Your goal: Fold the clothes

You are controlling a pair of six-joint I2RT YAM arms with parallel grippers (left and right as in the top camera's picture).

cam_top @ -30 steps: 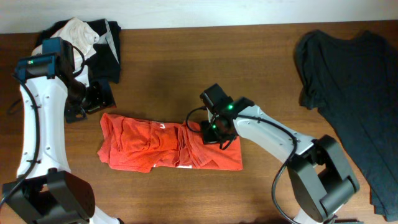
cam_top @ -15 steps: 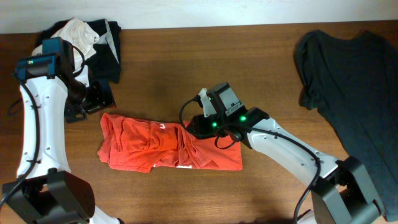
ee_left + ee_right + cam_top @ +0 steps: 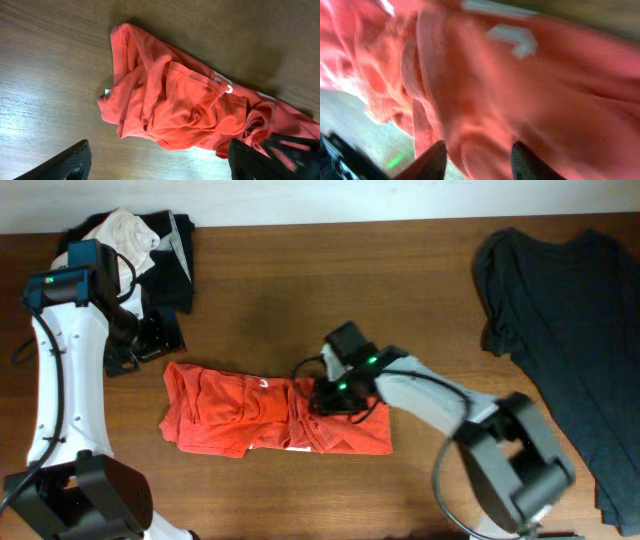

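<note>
Overhead, right pincer (image 3: 325, 395) on red-orange T-shirt (image 3: 230, 415), grip unclear, left pincer (image 3: 145, 343) open beside garment pile (image 3: 150, 240), grey T-shirt (image 3: 570, 310) apart

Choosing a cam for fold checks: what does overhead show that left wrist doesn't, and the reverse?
Only overhead: the whole shirt, the grey T-shirt far right, the pile top left, and both arms. Only left wrist: that the left fingers are spread wide, plus close detail of the creases at the shirt's left end. Both: the shirt lying crumpled on the table, a bit of white print showing, with the right fingers at its right part, blurred in left wrist.
</note>
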